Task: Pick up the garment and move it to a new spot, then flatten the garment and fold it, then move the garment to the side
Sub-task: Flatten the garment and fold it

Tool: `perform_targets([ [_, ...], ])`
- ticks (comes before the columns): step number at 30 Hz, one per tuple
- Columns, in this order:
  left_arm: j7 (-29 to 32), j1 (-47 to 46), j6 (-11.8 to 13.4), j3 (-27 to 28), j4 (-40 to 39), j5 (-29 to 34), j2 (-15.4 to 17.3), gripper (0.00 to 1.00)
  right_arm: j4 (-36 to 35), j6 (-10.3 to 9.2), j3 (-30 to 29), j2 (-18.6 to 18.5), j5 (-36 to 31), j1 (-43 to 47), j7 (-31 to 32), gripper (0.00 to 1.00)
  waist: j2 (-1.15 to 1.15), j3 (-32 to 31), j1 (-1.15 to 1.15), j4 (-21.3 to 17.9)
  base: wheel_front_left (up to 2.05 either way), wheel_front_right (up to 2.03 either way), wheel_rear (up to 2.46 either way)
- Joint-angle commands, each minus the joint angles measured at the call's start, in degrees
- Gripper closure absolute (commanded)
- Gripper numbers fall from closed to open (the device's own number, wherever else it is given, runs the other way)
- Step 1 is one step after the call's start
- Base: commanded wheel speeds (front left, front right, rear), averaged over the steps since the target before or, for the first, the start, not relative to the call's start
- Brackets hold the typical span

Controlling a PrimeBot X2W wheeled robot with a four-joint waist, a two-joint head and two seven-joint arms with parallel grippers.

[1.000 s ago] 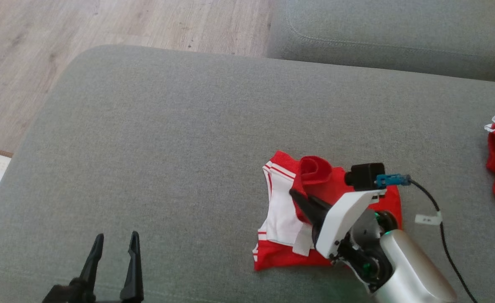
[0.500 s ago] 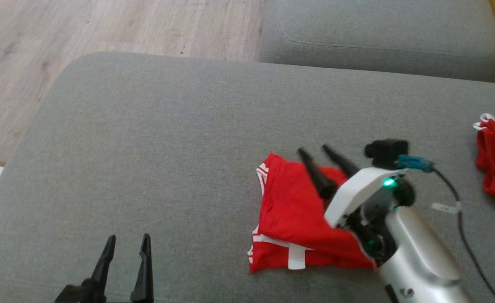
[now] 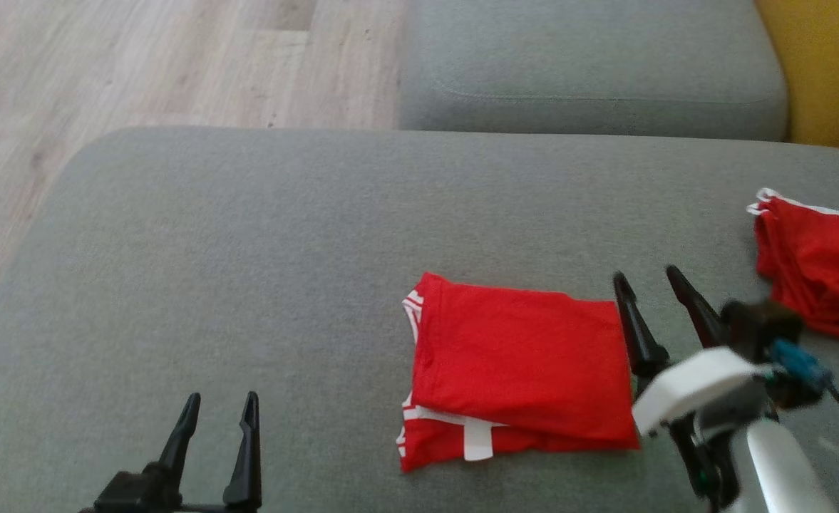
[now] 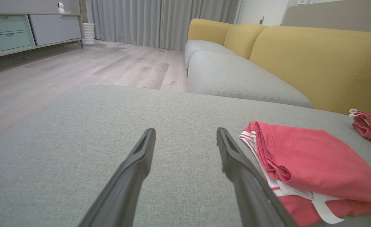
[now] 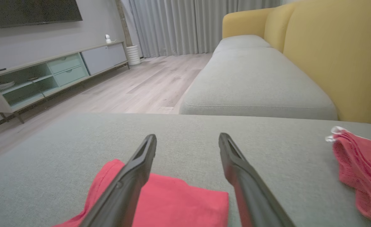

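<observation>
The garment (image 3: 519, 356), red with white trim, lies folded in a flat rectangle on the grey cushion (image 3: 248, 235). It is just to the left of the right gripper (image 3: 645, 275) fingers and well to the right of the left gripper (image 3: 222, 397) fingers. Both grippers are released, fingers spread, holding nothing. The fabric looks light, soft and limp, so the layers will probably slide apart if lifted by one corner. Recommended hold: pinch through all layers at the edge nearest the right fingers, or support two edges together. A second red garment (image 3: 811, 271) lies to the right of the right fingers.
</observation>
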Motion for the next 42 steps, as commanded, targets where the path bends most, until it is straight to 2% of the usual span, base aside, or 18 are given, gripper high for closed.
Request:
perform_targets([
  [1,-0.4,-2.8,0.1,2.1,-1.2,-0.4,0.4,0.00,-3.4,0.20,0.5,0.0,-0.2,-0.2,-1.3,0.00,0.00,-0.7,0.00,-1.2,0.00,0.00,0.00],
  [4,-0.7,-2.0,0.2,2.6,-0.7,-1.1,0.0,0.00,-4.6,0.20,-0.2,0.0,-2.4,3.6,-2.4,0.00,0.00,-1.2,0.00,-2.4,0.00,0.00,0.00],
  [16,-1.7,1.2,-0.4,4.1,0.8,-2.5,-0.6,0.00,-3.3,0.20,-3.8,0.0,-0.5,11.1,-9.6,0.00,0.00,-2.3,0.00,-3.8,0.00,0.00,0.00],
  [26,-1.9,0.7,-1.7,4.2,3.0,-2.8,-1.3,0.00,1.9,0.20,-4.1,0.0,0.1,10.0,-13.0,0.00,0.00,-2.3,0.00,-4.0,0.00,0.00,0.00],
  [42,-2.1,0.5,-2.0,4.5,3.7,-2.5,-1.6,0.00,3.2,0.20,-3.5,0.0,-0.3,9.0,-13.3,0.00,0.00,-2.3,0.00,-3.4,0.00,0.00,0.00],
])
